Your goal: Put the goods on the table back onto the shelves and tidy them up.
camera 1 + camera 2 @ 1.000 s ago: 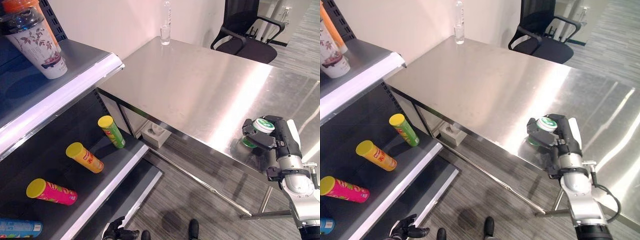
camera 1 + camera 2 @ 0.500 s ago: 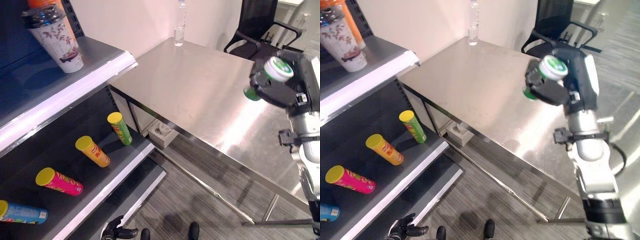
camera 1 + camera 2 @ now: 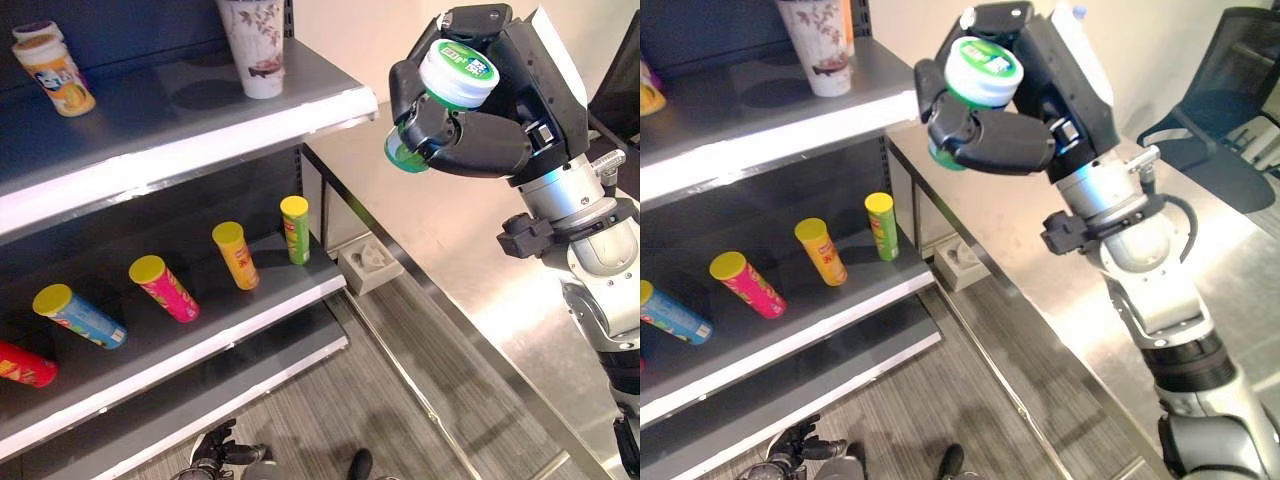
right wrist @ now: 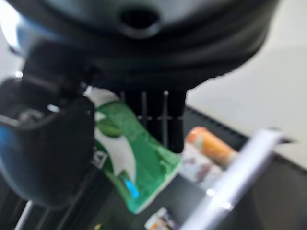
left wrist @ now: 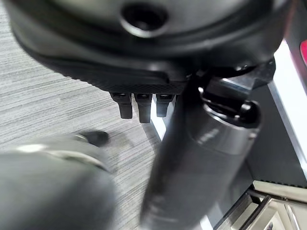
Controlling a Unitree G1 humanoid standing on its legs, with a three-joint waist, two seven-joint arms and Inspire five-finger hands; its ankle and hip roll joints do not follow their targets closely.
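Left eye view: at one o'clock, nearest, the green bottle (image 3: 443,98) was gripped in the curled fingers of the right hand (image 3: 490,120), raised level with the upper shelf (image 3: 200,150). At nine o'clock, tubes (image 3: 238,255) were seen standing on the lower shelf (image 3: 200,340). Placement was judged outstanding. The left hand's (image 5: 144,103) fingers were spread wide.

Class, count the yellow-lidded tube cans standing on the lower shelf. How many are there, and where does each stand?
4, in a row on the dark lower shelf: blue can farthest left, then pink can, orange can, and green can nearest the table. A red item at the view's edge may be another.
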